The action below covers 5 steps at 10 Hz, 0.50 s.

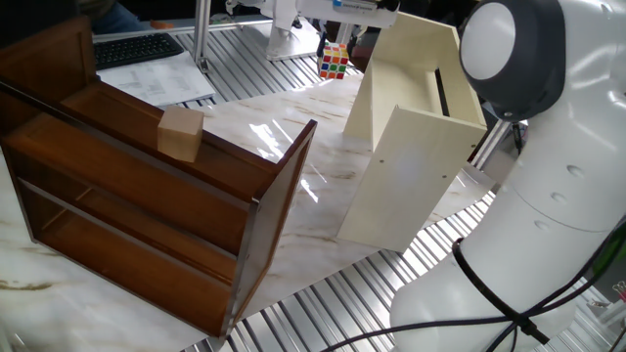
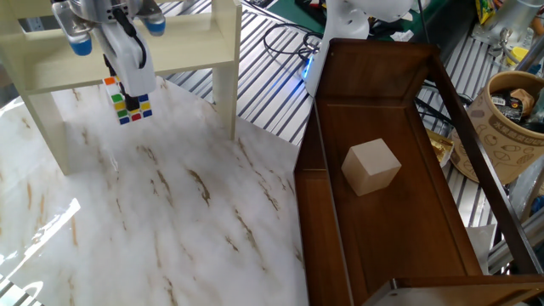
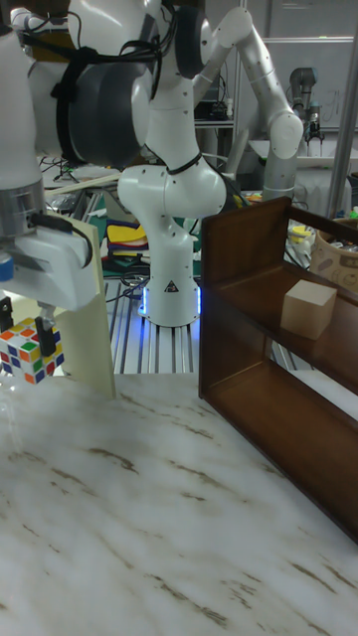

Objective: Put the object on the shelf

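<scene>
The object, a small cube with coloured stickers (image 1: 335, 62) (image 2: 127, 103) (image 3: 30, 354), hangs in the air above the marble table, and my gripper (image 1: 337, 46) (image 2: 126, 83) (image 3: 28, 326) is shut on its top. It sits right beside the open front of the cream shelf (image 1: 411, 147) (image 2: 174, 53) (image 3: 95, 320), roughly level with that shelf's upper board. In the other fixed view the cube shows just below the board's edge. Whether the cube touches the shelf cannot be told.
A dark brown wooden shelf unit (image 1: 147, 200) (image 2: 387, 119) (image 3: 268, 298) stands across the table with a tan wooden block (image 1: 181, 134) (image 2: 371, 167) (image 3: 307, 307) on its board. My white arm base (image 1: 528, 196) is beside the cream shelf. A keyboard and papers (image 1: 147, 59) lie behind.
</scene>
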{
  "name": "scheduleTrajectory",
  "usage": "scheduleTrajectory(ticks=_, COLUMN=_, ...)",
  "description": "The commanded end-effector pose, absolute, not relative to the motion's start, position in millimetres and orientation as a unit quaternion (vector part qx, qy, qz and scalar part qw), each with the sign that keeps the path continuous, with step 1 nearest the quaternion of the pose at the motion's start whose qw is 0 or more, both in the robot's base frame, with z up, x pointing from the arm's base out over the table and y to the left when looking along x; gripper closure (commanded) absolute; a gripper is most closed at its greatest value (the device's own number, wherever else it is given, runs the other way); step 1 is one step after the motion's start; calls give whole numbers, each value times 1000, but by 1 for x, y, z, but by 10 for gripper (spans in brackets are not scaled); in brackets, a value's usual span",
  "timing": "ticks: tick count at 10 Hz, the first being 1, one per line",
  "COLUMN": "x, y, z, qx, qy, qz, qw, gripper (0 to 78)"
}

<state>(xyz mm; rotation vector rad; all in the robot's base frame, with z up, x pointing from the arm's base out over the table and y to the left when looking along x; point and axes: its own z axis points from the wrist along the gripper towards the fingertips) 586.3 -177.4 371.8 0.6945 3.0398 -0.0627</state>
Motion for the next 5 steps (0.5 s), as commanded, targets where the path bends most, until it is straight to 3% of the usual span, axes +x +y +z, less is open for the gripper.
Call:
scheduleTrajectory(ticks=1, x=586, y=-178, z=374, qx=230, qy=973, qz=-20, qw=0, gripper=761)
scheduleTrajectory(ticks=5, x=586, y=-178, z=374, qx=258, qy=966, qz=-27, qw=15, gripper=761)
